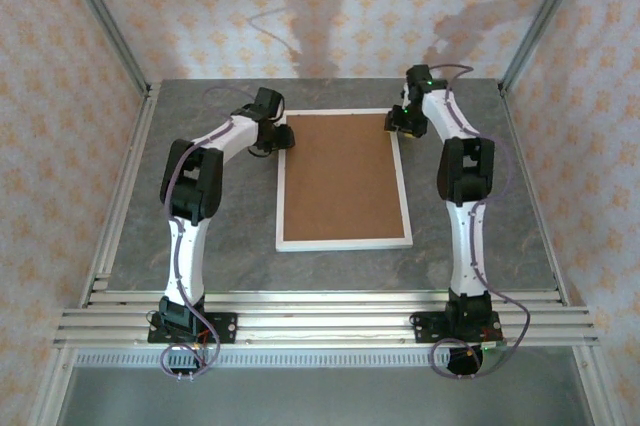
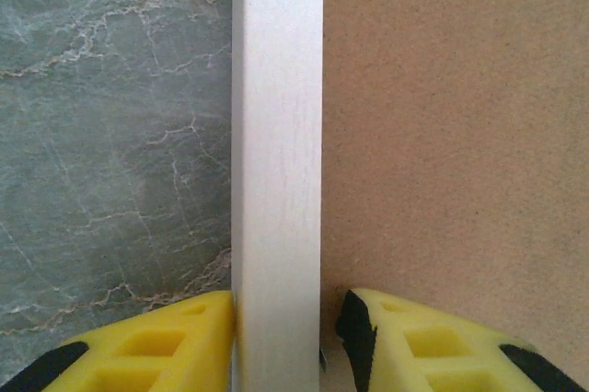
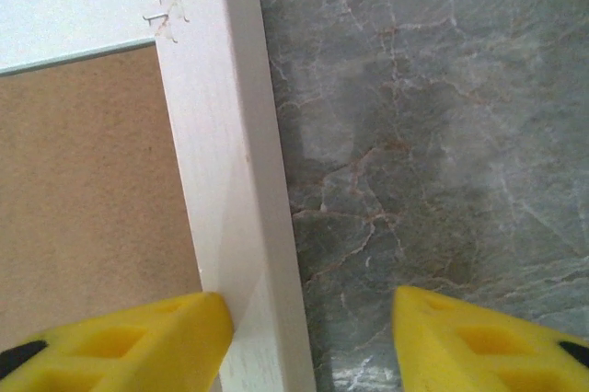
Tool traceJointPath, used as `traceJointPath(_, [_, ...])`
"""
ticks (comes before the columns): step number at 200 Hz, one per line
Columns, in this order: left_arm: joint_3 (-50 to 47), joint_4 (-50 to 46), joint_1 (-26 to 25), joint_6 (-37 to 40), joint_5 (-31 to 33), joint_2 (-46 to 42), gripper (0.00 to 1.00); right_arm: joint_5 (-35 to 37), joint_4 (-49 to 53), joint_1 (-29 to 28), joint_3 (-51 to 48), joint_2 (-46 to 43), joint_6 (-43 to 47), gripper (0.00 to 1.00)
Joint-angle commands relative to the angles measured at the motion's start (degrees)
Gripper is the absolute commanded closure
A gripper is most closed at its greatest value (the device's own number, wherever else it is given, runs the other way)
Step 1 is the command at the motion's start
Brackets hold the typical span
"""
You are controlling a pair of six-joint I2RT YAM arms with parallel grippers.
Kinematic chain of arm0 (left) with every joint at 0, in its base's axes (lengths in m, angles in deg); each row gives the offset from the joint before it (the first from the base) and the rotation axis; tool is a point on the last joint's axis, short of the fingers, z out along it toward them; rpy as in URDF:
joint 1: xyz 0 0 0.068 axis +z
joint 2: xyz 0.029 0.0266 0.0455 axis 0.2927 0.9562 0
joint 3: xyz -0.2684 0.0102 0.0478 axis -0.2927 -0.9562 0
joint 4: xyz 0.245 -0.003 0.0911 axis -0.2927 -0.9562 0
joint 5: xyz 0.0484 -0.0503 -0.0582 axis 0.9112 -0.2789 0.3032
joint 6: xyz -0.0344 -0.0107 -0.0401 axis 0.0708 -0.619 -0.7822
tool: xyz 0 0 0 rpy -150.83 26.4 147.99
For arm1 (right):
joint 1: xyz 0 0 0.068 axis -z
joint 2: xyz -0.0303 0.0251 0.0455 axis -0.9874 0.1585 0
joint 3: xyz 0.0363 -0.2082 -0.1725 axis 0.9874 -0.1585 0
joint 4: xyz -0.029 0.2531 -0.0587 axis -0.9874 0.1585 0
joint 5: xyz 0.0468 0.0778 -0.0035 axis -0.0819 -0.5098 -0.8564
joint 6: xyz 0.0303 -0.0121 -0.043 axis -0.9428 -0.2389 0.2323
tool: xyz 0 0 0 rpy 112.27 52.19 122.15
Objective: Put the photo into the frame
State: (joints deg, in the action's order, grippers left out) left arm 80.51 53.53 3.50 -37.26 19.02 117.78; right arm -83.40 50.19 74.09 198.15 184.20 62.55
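Note:
The white frame (image 1: 345,243) lies flat in the middle of the table, with a brown backing board (image 1: 342,176) inside its rails. The photo is out of view. My left gripper (image 1: 285,136) is at the far end of the frame's left rail (image 2: 276,134). In the left wrist view, the left gripper (image 2: 285,337) is shut across that rail, one yellow finger on each side. My right gripper (image 1: 397,122) is at the frame's far right corner (image 3: 221,153). There the right gripper (image 3: 313,337) stands open, with one finger against the rail and the other well out over the table.
The grey marbled tabletop (image 1: 480,236) surrounds the frame. Metal posts (image 1: 120,46) and patterned walls close in the sides and back. An aluminium rail (image 1: 320,316) runs along the near edge by the arm bases.

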Motion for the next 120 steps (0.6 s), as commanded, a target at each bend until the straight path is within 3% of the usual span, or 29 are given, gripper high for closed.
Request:
traceJointPath(1, [0.50, -2.60, -1.59, 1.25, -0.86, 3.36, 0.61, 0.20, 11.03, -5.78, 3.30, 8.19, 1.83, 0.38])
traceJointPath(84, [0.43, -1.45, -1.86, 0.22, -2.26, 3.28, 0.61, -0.23, 11.71, -7.88, 5.22, 10.86, 0.51, 0.32])
traceJointPath(120, [0.29, -2.10, -1.63, 0.38, -0.22, 2.59, 0.61, 1.01, 8.09, -7.39, 3.07, 4.00, -0.14, 0.32])
